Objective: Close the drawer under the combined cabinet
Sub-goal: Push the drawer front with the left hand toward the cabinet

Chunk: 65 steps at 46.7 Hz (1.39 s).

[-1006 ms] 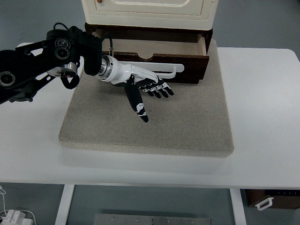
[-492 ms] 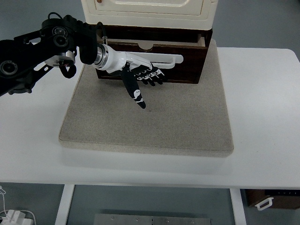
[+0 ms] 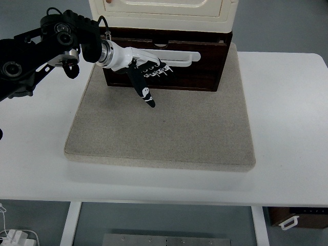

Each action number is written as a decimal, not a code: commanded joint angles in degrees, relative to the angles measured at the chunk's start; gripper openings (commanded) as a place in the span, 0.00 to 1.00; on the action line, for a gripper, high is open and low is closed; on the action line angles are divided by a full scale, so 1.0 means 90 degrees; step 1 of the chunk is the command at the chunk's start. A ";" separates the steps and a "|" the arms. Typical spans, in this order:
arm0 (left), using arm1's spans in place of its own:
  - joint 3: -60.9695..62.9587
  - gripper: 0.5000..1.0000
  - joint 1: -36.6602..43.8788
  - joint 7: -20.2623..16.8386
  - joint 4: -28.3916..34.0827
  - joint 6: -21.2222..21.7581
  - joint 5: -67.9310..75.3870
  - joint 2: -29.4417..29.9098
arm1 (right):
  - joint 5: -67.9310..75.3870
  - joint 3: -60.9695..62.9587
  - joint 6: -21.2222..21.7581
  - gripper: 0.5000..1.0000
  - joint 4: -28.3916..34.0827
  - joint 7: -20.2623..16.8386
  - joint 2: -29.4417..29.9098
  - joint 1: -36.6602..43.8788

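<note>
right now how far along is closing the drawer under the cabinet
Nearly done. The drawer looks pushed almost fully in, its dark front about level with the frame under the cream cabinet; a sliver of gap may remain at the top. In hand: the left hand lies flat against the drawer front, fingers extended. Left: confirm it is seated, then pull the hand back over the grey mat.
</note>
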 commanded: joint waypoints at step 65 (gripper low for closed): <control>-0.0077 1.00 -0.0042 -0.0649 -0.0037 0.0000 -0.0090 -0.0045 | -0.0001 0.0000 -0.0001 0.90 -0.0005 0.0000 0.0000 0.0000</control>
